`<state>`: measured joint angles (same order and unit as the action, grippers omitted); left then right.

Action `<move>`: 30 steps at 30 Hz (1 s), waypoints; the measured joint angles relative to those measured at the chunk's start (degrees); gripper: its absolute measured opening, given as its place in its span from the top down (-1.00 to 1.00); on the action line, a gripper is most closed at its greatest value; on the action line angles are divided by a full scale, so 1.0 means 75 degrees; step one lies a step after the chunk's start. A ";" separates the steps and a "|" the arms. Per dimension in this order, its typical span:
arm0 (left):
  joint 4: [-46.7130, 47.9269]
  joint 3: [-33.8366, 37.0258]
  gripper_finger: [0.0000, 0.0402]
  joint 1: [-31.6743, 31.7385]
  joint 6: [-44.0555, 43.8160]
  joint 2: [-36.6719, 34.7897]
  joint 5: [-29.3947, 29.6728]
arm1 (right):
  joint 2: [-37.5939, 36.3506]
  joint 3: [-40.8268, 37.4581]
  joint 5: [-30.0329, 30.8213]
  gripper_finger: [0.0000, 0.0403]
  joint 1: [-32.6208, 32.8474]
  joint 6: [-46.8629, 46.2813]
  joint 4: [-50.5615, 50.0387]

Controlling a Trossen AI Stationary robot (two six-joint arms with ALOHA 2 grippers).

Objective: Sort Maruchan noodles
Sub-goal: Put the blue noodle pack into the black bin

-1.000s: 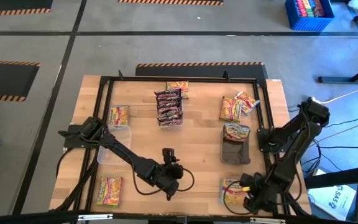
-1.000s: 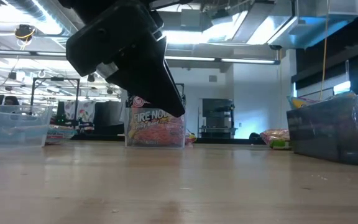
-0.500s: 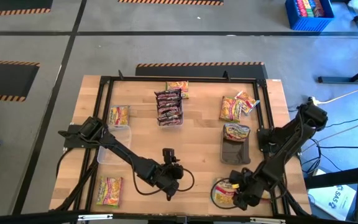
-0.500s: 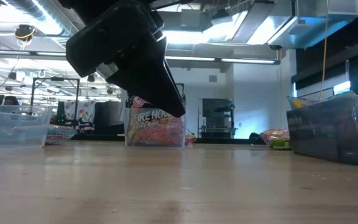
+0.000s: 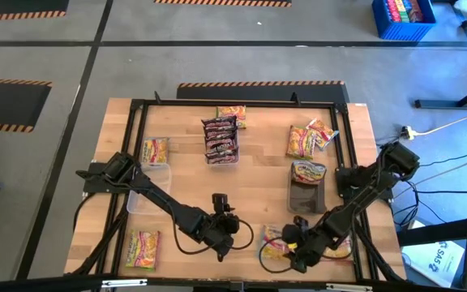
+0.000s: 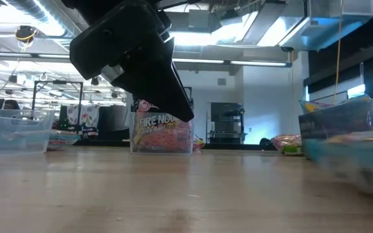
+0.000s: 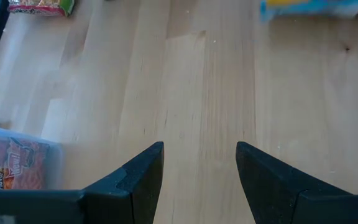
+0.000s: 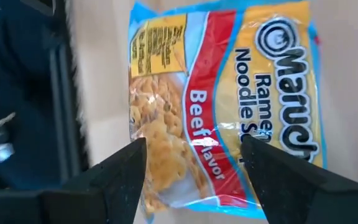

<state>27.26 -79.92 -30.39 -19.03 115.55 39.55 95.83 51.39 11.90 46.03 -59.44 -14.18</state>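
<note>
Two arms work over the wooden table (image 5: pixel 258 174). The right gripper (image 5: pixel 292 258) sits low near the front edge, its fingers closed on a light blue beef ramen packet (image 8: pixel 229 99). The left gripper (image 5: pixel 221 237) hovers just beside it over bare wood, jaws apart and holding nothing. Dark maroon packets (image 5: pixel 220 139) fill a clear bin (image 5: pixel 221 160) toward the back of the table, and another yellow packet (image 5: pixel 142 248) lies at the front left corner.

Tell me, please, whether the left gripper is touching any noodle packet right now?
Apart. The left wrist view shows the left gripper with its fingers open over bare wood, no packet between or against them.
</note>
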 joint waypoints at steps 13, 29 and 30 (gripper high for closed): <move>-0.0311 0.0003 0.03 0.0000 0.0015 0.0003 0.0000 | 0.0012 -0.0008 0.0670 -0.31 -0.1156 0.1261 0.0321; -0.3760 -0.0117 0.03 0.0206 0.0381 0.0269 -0.2705 | -0.0196 -0.0005 -0.0697 -0.31 -0.0576 0.1004 0.0237; -0.3793 -0.0117 0.03 0.0261 0.0347 0.0362 -0.2876 | -0.0206 -0.0002 -0.0753 -0.31 -0.0462 0.0896 0.0264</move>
<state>-1.18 -80.79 -28.44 -16.43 118.26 17.98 94.28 51.38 6.25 42.56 -52.72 -12.20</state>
